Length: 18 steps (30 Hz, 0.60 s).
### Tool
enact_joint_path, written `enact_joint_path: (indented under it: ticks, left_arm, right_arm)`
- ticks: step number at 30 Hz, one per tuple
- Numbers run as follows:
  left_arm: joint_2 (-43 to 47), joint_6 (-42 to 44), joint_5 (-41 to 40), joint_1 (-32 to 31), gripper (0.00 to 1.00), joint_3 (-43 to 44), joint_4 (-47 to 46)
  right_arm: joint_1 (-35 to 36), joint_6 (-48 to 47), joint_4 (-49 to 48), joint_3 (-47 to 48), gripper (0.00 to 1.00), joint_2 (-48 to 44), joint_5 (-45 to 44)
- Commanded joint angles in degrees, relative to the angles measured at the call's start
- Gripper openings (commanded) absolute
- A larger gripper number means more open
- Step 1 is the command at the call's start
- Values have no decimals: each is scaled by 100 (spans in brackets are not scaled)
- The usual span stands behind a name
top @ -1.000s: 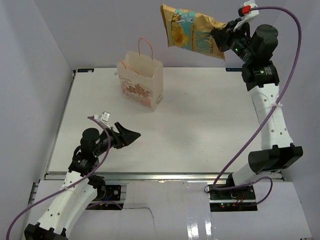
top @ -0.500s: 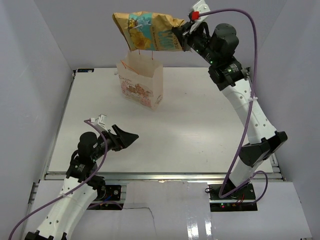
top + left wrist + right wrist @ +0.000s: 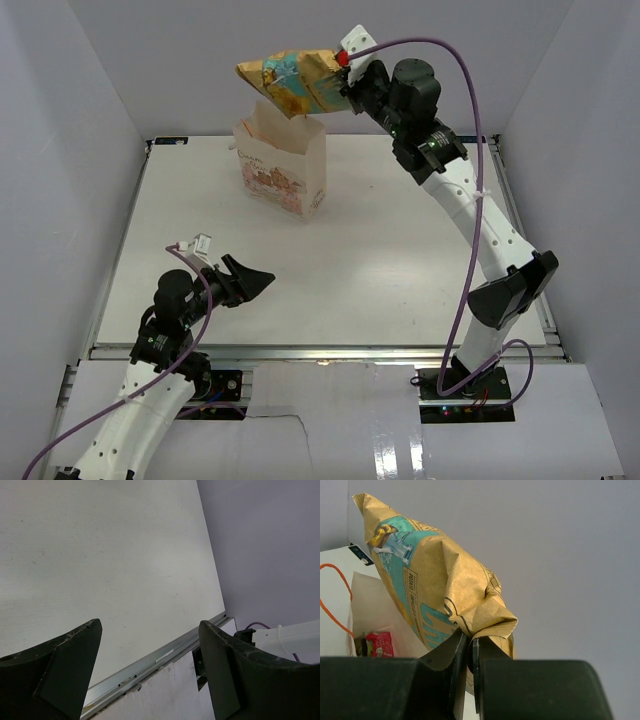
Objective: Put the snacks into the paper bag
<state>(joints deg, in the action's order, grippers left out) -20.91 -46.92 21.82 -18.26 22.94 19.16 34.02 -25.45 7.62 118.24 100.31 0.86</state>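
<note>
My right gripper (image 3: 347, 88) is shut on the crimped end of the yellow-and-teal crisp bag (image 3: 290, 82) and holds it in the air, right over the open top of the cream paper bag (image 3: 282, 163). The wrist view shows the crisp bag (image 3: 430, 585) pinched in my right gripper (image 3: 470, 645), with the paper bag's mouth (image 3: 370, 605), an orange cord handle (image 3: 332, 597) and a red packet (image 3: 380, 644) inside it below. My left gripper (image 3: 255, 277) is open and empty, low over the near left of the table; its wrist view (image 3: 150, 630) shows bare table, the front rail, the wall and part of my right arm.
The white table (image 3: 400, 230) is walled by grey panels on the left, back and right. Its metal front rail (image 3: 150, 662) runs along the near edge. The paper bag stands at the back, left of centre.
My right arm has swung the crisp bag left and a little down, from the back right corner to above the paper bag. My left arm has barely shifted.
</note>
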Motion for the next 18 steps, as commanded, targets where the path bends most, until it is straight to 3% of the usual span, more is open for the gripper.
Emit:
enact_joint_path:
  ticks: [1, 18]
  left_arm:
    - [-45, 104, -20, -28, 89, -18, 18]
    - [131, 130, -3, -28, 89, -114, 79]
  right_arm:
    - [315, -741, -507, 77, 8, -56, -384]
    - [711, -1752, 73, 112, 8, -12, -1167]
